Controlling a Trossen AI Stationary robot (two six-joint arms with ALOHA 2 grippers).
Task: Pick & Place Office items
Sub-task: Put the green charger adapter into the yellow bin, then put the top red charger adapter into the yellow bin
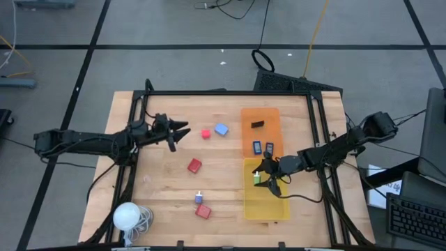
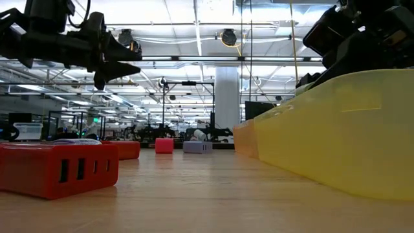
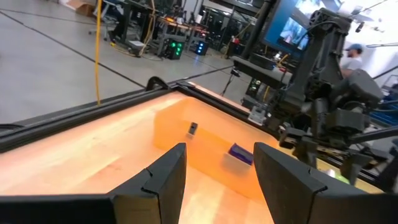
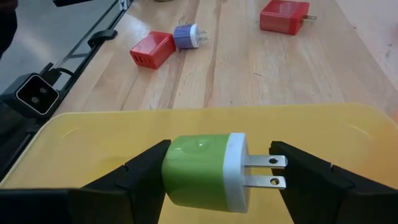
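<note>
The right gripper (image 1: 267, 174) is positioned over the near yellow tray (image 1: 268, 206) on the right side of the worktop (image 1: 167, 195). In the right wrist view a green plug (image 4: 205, 171) with a white face and two metal prongs is seen lying between the jaws, just above the tray's yellow floor; the jaws are spread to either side of it, and whether they press on it cannot be told. The left gripper (image 1: 182, 131) is held above the far left part of the worktop, its jaws partly apart with nothing between them. On the orange tray (image 1: 272, 115), beyond the yellow one, a black piece (image 1: 258, 125) and two blue pieces (image 1: 263, 147) are found. On the bare wood, a red block (image 1: 206, 134) and a light-blue block (image 1: 221, 129) lie far of centre, another red block (image 1: 194, 165) lies in the middle, and a small blue-and-white plug (image 1: 198, 198) sits beside a red charger (image 1: 203, 211) at the near side. A white ball (image 1: 127, 215) with its cord rests at the near left corner.
</note>
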